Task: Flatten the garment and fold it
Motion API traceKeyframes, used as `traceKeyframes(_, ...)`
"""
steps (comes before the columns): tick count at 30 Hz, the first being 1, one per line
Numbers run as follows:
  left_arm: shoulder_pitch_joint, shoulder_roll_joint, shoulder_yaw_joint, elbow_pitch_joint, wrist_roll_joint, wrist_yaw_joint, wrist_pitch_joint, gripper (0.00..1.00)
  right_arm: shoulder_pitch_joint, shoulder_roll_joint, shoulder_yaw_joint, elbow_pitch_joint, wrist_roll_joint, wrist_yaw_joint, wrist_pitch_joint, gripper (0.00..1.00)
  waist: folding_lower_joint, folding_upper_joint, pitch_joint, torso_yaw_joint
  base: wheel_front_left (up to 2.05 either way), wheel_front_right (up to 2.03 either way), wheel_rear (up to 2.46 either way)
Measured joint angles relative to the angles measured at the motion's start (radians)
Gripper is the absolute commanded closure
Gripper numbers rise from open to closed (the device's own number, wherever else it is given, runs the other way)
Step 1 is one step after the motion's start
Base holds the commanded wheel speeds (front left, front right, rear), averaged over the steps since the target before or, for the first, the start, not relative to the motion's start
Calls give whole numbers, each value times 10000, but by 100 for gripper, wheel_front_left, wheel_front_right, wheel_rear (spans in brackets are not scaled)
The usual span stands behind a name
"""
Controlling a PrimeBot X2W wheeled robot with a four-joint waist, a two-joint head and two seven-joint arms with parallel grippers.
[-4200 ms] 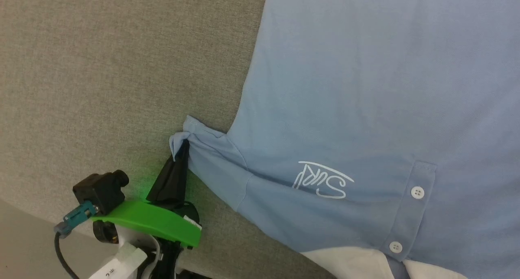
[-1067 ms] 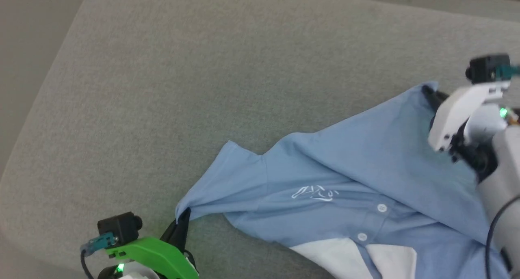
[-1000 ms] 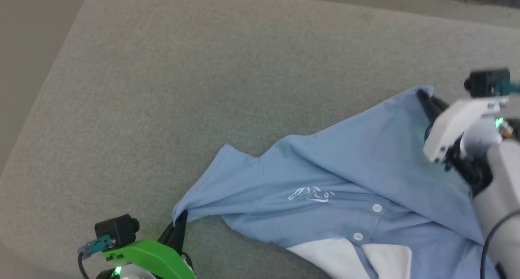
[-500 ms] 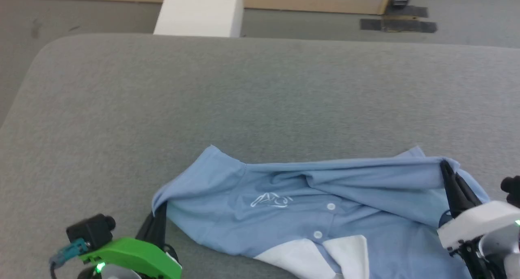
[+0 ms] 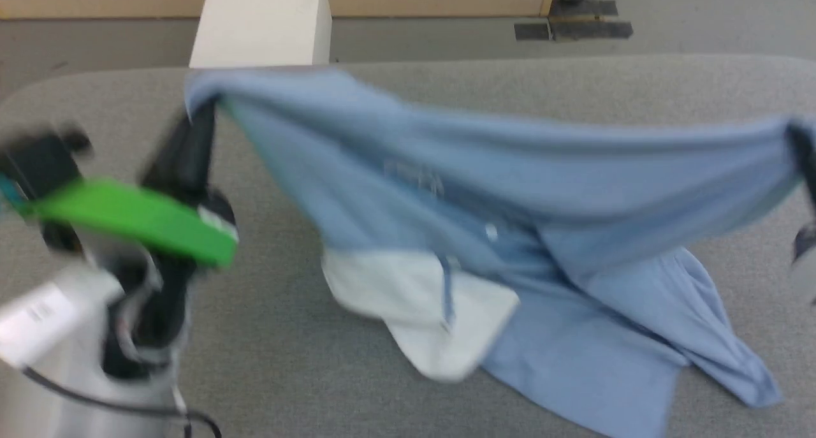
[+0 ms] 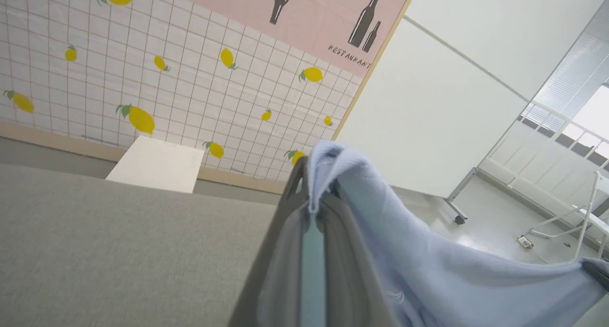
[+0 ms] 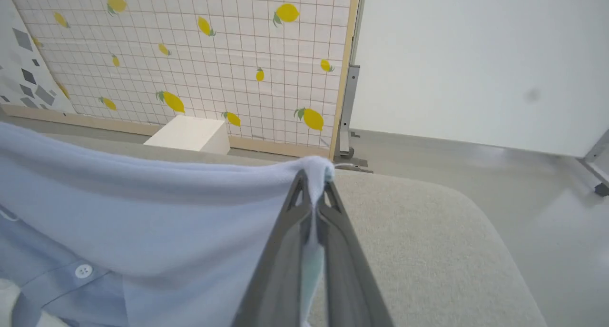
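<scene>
— Why do we hold the garment (image 5: 510, 170) up over the grey cushion (image 5: 287, 374) rather than press it flat?
— Strung between our two arms, its own weight can pull the creases out. The top edge runs taut while the body and white collar (image 5: 414, 298) sag, and the lowest part seems to trail on the cushion.
— And our grip?
— Our left gripper (image 6: 311, 189) is clamped on one end of that edge and our right gripper (image 7: 311, 179) on the other, each pinching cloth between its fingers. Laying it down spread out comes next, we judge.
</scene>
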Motion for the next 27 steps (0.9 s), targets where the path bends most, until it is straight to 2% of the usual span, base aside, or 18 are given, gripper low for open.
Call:
traceKeyframes(6,-3756,130,104,581,-90,186,686,100,-3100,-1870,970,113,178,0,1093,100,0,0,847,-89,0,0,0)
traceKeyframes(11,-6659,148,115,1791,370,324,662,100,-5935,-2464,2044,1003,244,0,1369,100,1,0,1736,-165,0,0,0)
traceKeyframes(15,-8910,242,102,3010,1018,385,261,100,-8252,-2587,2884,2171,10,0,1250,100,2,0,2540,-243,0,0,0)
traceKeyframes(19,-10794,447,69,4102,1570,332,-268,100,-10378,-2533,3599,3319,-677,0,560,100,3,0,3322,-341,0,0,0)
traceKeyframes(27,-13604,441,514,5281,1806,111,-2054,100,-13185,-1816,3580,4970,-1862,4,-853,100,3,0,4450,-529,0,0,0)
